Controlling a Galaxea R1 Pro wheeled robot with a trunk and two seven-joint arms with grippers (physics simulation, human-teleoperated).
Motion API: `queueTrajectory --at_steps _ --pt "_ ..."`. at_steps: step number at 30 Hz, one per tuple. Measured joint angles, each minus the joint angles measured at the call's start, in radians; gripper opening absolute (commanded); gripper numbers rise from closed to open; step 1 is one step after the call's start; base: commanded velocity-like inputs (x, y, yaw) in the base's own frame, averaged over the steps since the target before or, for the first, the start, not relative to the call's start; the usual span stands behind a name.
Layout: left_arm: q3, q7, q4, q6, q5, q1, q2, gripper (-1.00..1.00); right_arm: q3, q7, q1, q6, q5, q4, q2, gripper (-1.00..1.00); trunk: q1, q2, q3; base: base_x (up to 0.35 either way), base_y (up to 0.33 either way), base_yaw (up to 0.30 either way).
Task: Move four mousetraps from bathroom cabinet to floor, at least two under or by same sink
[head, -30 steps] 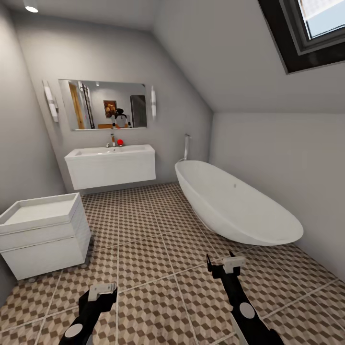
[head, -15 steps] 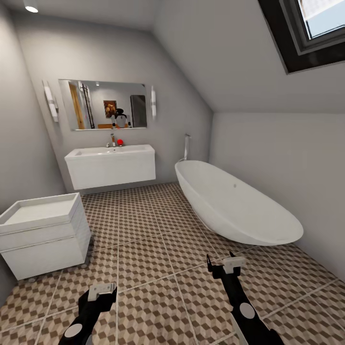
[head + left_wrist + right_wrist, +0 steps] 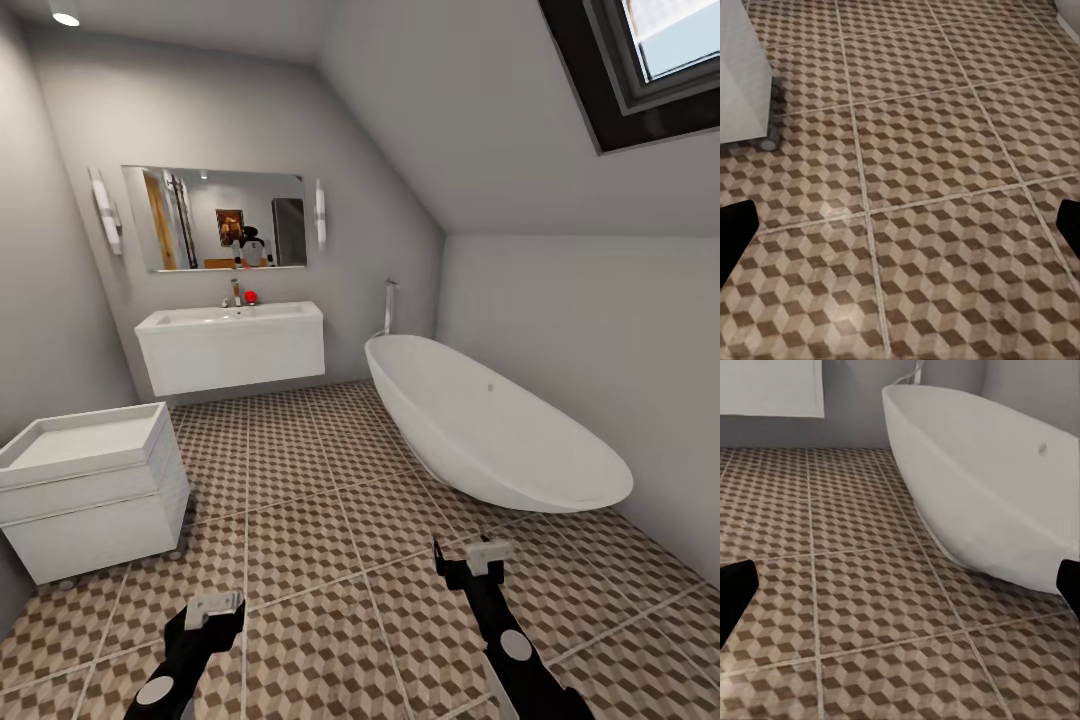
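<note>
The bathroom floor (image 3: 300, 520) of cube-patterned tiles spreads ahead of me. At the far wall hangs the white bathroom sink (image 3: 230, 345) with a chrome tap, under a mirror. My left gripper (image 3: 205, 612) hovers low over the tiles at the near left. It is open and empty, its dark fingertips (image 3: 735, 232) wide apart above bare floor (image 3: 907, 150). My right gripper (image 3: 470, 558) is held over the tiles near the bathtub's near end, also open and empty, fingertips (image 3: 735, 589) spread. The mousetraps are out of view.
A white oval bathtub (image 3: 480, 420) runs along the right wall, close to my right arm and large in the right wrist view (image 3: 975, 472). A small white drawer unit (image 3: 90, 490) on castors stands at the left. The ceiling slopes down at the right under a skylight.
My right gripper has sunk very slightly toward the floor. The left arm and the camera have stayed still.
</note>
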Motion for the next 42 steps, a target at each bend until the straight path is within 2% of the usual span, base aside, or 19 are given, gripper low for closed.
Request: queueTrajectory --at_steps 3,4,5,7,9,11,14,17,21,24,26,29,31,32,34,36,39,42 --pt "0.0 0.002 0.005 0.035 0.001 0.0 -0.007 1.0 -0.004 0.0 -0.007 0.13 -0.001 -0.023 0.001 1.0 0.0 0.0 0.0 0.0 0.0 0.0" --pt "0.0 0.002 0.015 0.09 0.001 -0.002 -0.011 1.0 -0.004 -0.001 -0.031 0.205 -0.001 -0.047 0.004 1.0 0.0 0.0 0.0 0.0 0.0 0.0" --pt "0.0 0.002 0.016 0.113 0.001 -0.005 -0.012 1.0 -0.005 -0.002 -0.046 0.228 -0.002 -0.055 0.005 1.0 0.0 0.0 0.0 0.0 0.0 0.0" --pt "0.0 0.002 0.012 0.182 0.001 -0.04 -0.014 1.0 -0.005 -0.005 -0.124 0.295 -0.002 -0.068 0.016 1.0 0.0 0.0 0.0 0.0 0.0 0.0" --pt "0.0 0.002 0.016 0.217 0.001 -0.098 -0.015 1.0 -0.005 -0.009 -0.215 0.373 -0.002 -0.063 0.033 1.0 0.0 0.0 0.0 0.0 0.0 0.0" --pt "0.001 0.003 0.036 0.229 0.002 -0.142 -0.014 1.0 -0.005 -0.016 -0.274 0.426 -0.002 -0.056 0.041 1.0 0.0 0.0 0.0 0.0 0.0 0.0" --pt "0.004 0.003 0.08 0.235 0.002 -0.192 -0.005 1.0 -0.004 -0.035 -0.333 0.465 -0.002 -0.045 0.048 1.0 0.0 0.0 0.0 0.0 0.0 0.0" --pt "0.01 0.0 0.111 0.234 0.002 -0.21 0.006 1.0 -0.001 -0.048 -0.353 0.457 -0.003 -0.015 0.051 1.0 0.0 0.0 0.0 0.0 0.0 0.0" --pt "0.032 -0.006 0.133 0.227 0.003 -0.216 0.011 1.0 0.001 -0.054 -0.358 0.355 -0.005 0.012 0.053 1.0 0.0 0.0 0.0 0.0 0.0 0.0" --pt "0.041 -0.01 0.129 0.222 0.002 -0.217 0.015 1.0 0.002 -0.057 -0.356 0.306 -0.005 0.02 0.054 1.0 0.0 0.0 0.0 0.0 0.0 0.0" --pt "0.044 -0.011 0.115 0.219 0.002 -0.218 0.026 1.0 0.002 -0.058 -0.354 0.29 -0.004 0.037 0.053 1.0 0.0 0.0 0.0 0.0 0.0 0.0" --pt "0.046 -0.01 0.094 0.175 0.002 -0.219 0.042 1.0 0.002 -0.058 -0.353 0.281 -0.004 0.078 0.052 1.0 0.0 0.0 0.0 0.0 0.0 0.0" --pt "0.082 -0.006 0.082 0.094 0.001 -0.219 0.06 1.0 0.002 -0.057 -0.353 0.271 -0.003 0.13 0.052 1.0 0.0 0.0 0.0 0.0 0.0 0.0" --pt "0.101 -0.006 0.08 0.078 0.002 -0.219 0.064 1.0 0.002 -0.057 -0.353 0.266 -0.003 0.141 0.052 1.0 0.0 0.0 0.0 0.0 0.0 0.0" --pt "0.183 -0.007 0.079 0.041 0.002 -0.219 0.072 1.0 0.001 -0.058 -0.353 0.232 -0.002 0.179 0.051 1.0 0.0 0.0 0.0 0.0 0.0 0.0" --pt "0.235 -0.008 0.074 0.024 0.002 -0.219 0.074 1.0 0.001 -0.059 -0.353 0.192 -0.002 0.207 0.051 1.0 0.0 0.0 0.0 0.0 0.0 0.0" --pt "0.259 -0.009 0.07 0.018 0.002 -0.219 0.075 1.0 0.001 -0.06 -0.353 0.165 -0.002 0.223 0.052 1.0 0.0 0.0 0.0 0.0 0.0 0.0" --pt "0.264 -0.01 0.072 0.016 0.001 -0.219 0.066 1.0 0.001 -0.06 -0.353 0.157 -0.002 0.227 0.052 1.0 0.0 0.0 0.0 0.0 0.0 0.0"
